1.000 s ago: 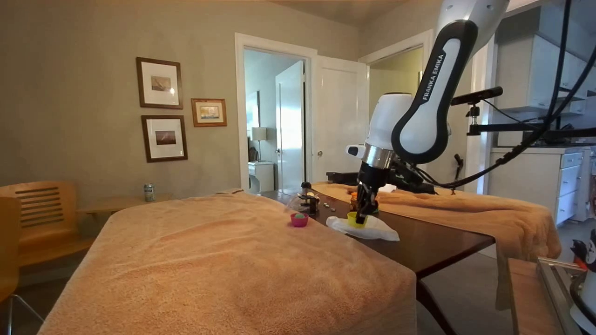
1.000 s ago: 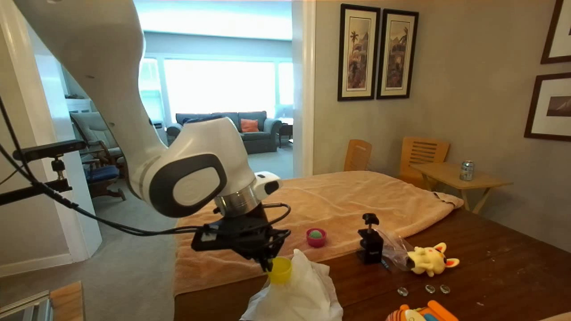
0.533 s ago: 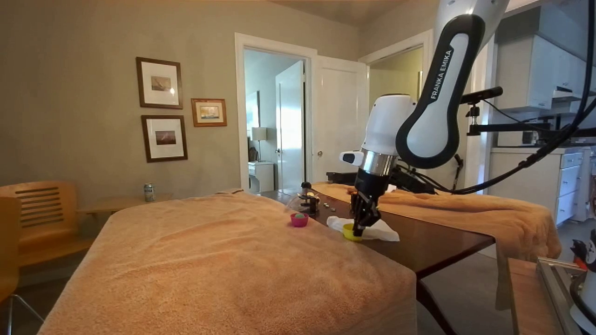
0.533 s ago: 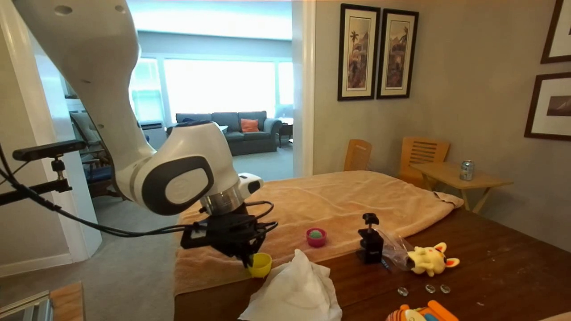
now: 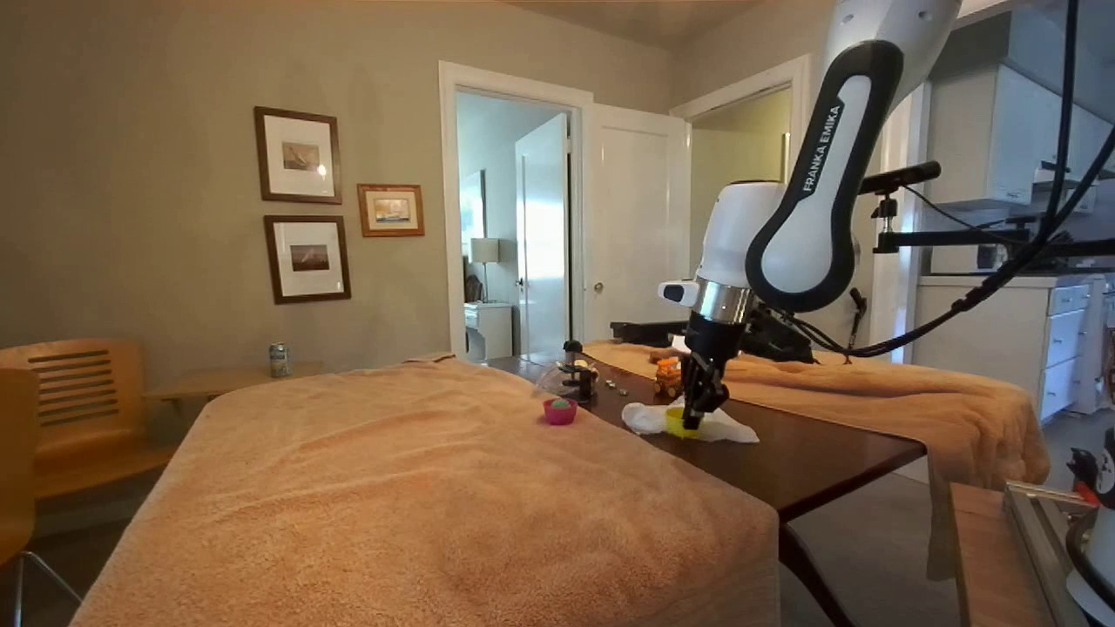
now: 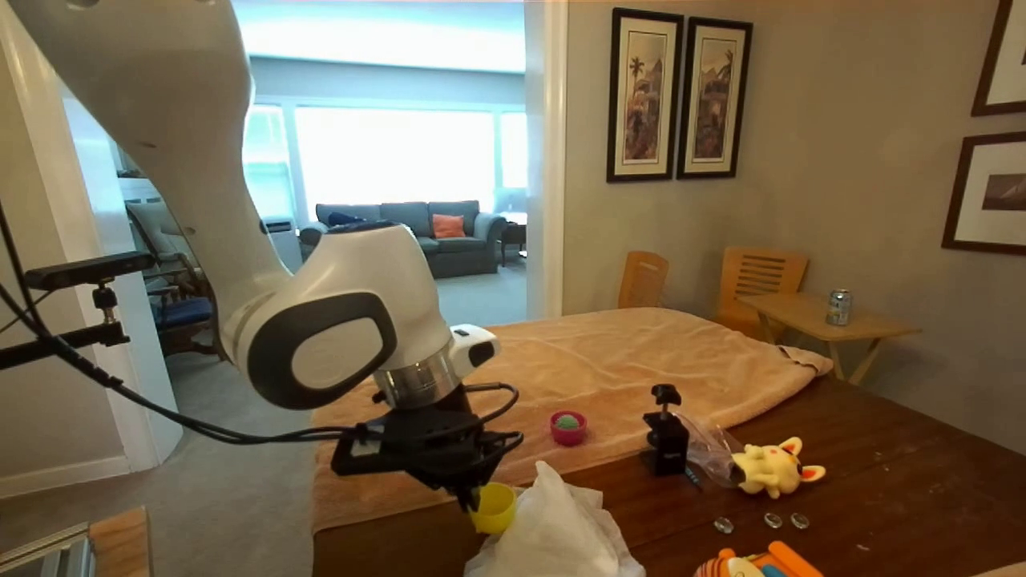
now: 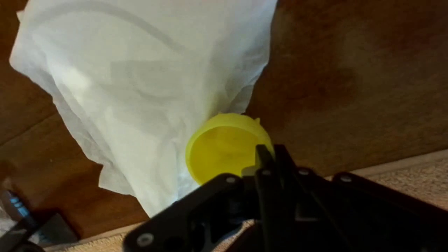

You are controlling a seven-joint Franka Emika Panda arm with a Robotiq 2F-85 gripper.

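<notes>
One dark wood counter (image 6: 898, 473), partly under a peach towel (image 6: 609, 361). Crumpled white sheet (image 7: 133, 105) lies on bare counter. Black hand (image 7: 270, 148) pinches a yellow cup (image 7: 220, 150) by the rim, cup wall between the tips; cup at sheet's edge, contact unclear. Pink cup (image 6: 568, 437) on towel, green ball (image 6: 567, 421) in it. Three clear gems (image 6: 773, 519) on counter, well apart from hand.

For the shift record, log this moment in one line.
gripper: pinching yellow cup at one side | yellow cup: beside white cloth | pink cup: on orange towel, green ball inside
</notes>
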